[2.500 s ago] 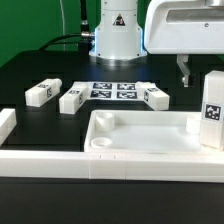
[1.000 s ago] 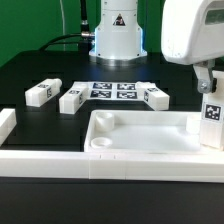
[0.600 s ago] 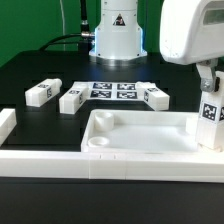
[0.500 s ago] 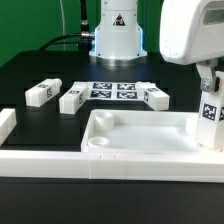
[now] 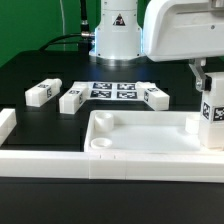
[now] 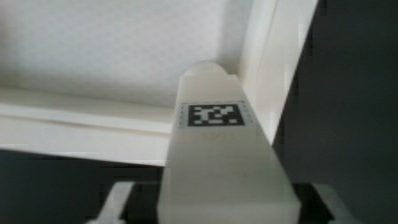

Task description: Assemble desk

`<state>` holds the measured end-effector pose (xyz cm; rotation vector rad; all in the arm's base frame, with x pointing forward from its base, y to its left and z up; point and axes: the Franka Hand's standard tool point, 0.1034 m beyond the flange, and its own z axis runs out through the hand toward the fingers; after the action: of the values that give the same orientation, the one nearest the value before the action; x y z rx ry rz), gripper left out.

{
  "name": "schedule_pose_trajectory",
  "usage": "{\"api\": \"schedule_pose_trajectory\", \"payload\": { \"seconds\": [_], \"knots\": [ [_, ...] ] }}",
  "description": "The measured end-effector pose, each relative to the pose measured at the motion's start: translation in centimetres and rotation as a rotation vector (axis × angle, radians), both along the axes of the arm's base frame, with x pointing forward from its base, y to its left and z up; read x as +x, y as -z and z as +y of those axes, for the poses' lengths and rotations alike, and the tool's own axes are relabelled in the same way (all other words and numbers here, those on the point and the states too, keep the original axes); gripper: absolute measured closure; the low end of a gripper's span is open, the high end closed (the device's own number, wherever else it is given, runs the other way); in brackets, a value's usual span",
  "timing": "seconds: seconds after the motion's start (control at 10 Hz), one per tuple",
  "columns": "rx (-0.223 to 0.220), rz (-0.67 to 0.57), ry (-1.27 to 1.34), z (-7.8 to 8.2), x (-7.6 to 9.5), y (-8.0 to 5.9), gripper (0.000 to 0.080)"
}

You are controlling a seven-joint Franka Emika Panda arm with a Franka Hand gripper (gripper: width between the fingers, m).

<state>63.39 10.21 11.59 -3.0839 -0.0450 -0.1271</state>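
Looking through the exterior view, I see the gripper (image 5: 208, 82) at the exterior view's right, clamped on the top of the held leg (image 5: 212, 116), which stands upright with a black-and-white tag facing the camera. That leg is at the right end of the tabletop (image 5: 140, 115), just against its raised rim; its lower end is hidden behind the rim, so I cannot tell whether it rests on anything. The tabletop lies flat with its hollow side up, just behind the low border wall (image 5: 40, 163) that runs across the front. Farther back, on the black table, the far-left leg (image 5: 40, 92) and the second leg (image 5: 72, 98) lie on their sides close together. The third leg (image 5: 155, 96) lies on the other side of the marker board (image 5: 113, 91). All three are well apart from the gripper. From the wrist view, the held leg (image 6: 222, 150) fills the gap between the fingers (image 6: 121, 203), one on each side, with its tag (image 6: 217, 114) clear near the far end. The white tabletop (image 6: 89, 50) spreads out behind it.
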Motion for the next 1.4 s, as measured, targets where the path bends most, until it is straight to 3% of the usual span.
{"api": "schedule_pose_trajectory", "payload": {
  "seconds": [0.2,0.5,0.8,1.0,1.4],
  "knots": [
    [0.030,0.008,0.274,-0.15,0.06,0.05,0.0509],
    [0.046,0.024,0.470,-0.30,0.07,0.02,0.0509],
    [0.041,0.024,0.424,-0.29,0.07,0.00,0.0508],
    [0.028,0.026,0.326,-0.07,0.23,-0.37,0.0195],
    [-0.019,-0.007,-0.121,0.31,0.53,-0.63,0.0151]
  ]
}}
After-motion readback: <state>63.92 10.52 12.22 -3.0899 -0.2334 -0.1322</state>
